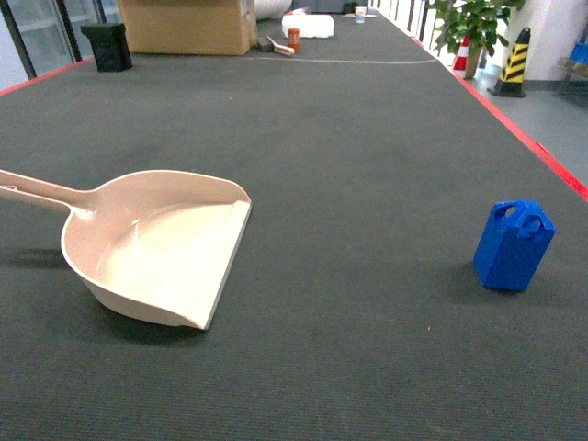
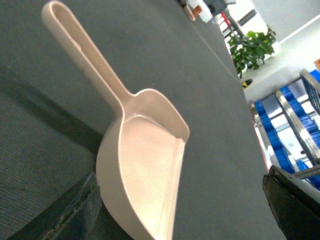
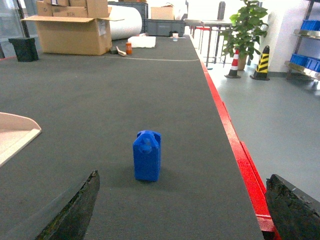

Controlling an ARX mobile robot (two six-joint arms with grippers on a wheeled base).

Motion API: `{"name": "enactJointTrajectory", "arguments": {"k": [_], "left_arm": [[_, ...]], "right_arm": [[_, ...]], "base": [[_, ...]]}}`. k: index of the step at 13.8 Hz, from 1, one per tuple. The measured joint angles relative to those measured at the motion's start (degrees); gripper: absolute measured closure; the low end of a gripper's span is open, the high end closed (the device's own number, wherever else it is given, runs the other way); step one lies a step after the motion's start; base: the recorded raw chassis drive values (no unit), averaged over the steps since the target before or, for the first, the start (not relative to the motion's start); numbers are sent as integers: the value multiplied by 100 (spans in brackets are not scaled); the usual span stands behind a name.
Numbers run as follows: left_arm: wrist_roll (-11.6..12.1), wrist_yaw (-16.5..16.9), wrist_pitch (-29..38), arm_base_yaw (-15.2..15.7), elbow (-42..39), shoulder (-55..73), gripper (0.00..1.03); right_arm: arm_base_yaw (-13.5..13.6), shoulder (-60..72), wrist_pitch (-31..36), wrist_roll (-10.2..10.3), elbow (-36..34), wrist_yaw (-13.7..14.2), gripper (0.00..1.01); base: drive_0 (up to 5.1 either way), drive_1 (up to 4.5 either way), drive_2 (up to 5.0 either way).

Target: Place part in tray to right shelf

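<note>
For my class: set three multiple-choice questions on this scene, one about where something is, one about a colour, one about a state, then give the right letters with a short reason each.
1. Where does the part stand relative to the tray in the head view?
A. Inside it
B. Apart, to its right
C. On its handle

2. What colour is the part?
A. Bright blue
B. Red
C. Beige

3. What state is the tray in?
A. Holding the part
B. Flipped upside down
C. Empty, resting on the dark mat

Answers:
1. B, since bare mat lies between the two.
2. A, as both the head view and the right wrist view show it blue.
3. C, because its inside shows bare in the head and left wrist views.
</note>
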Motion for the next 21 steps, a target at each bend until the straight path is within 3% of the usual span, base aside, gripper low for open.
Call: {"name": "enactJointTrajectory", "arguments": {"k": [2, 9, 14, 15, 16, 17, 19, 20, 21], "left_arm": [[-256, 225, 291, 144, 671, 1311, 5], [-560, 426, -85, 693, 2826, 3246, 5], [-695, 632, -173, 796, 4157, 4544, 5], [-778, 621, -149, 850, 4376, 4758, 16], [-839, 813, 33, 920, 4503, 4935, 28], [-1060, 1014, 389, 973, 4566, 5027, 52], [-1325, 1104, 828, 894, 4500, 5025, 75], [-1773, 1088, 1178, 789, 4269, 4916, 86], [-2037, 1106, 1510, 671, 4022, 4675, 89]], "right_arm": [[0, 0, 0, 0, 0, 2, 3], [0, 2, 0, 0, 0, 2, 3], [0, 0, 2, 0, 0, 2, 3], [0, 0, 0, 0, 0, 2, 3], [0, 2, 0, 0, 0, 2, 3], [0, 2, 0, 0, 0, 0, 3], [0, 0, 2, 0, 0, 2, 3], [0, 0, 0, 0, 0, 2, 3], [0, 0, 0, 0, 0, 0, 3]], "base": [[0, 0, 0], [0, 0, 0], [0, 0, 0], [0, 0, 0], [0, 0, 0], [0, 0, 0], [0, 0, 0], [0, 0, 0], [0, 0, 0]]}}
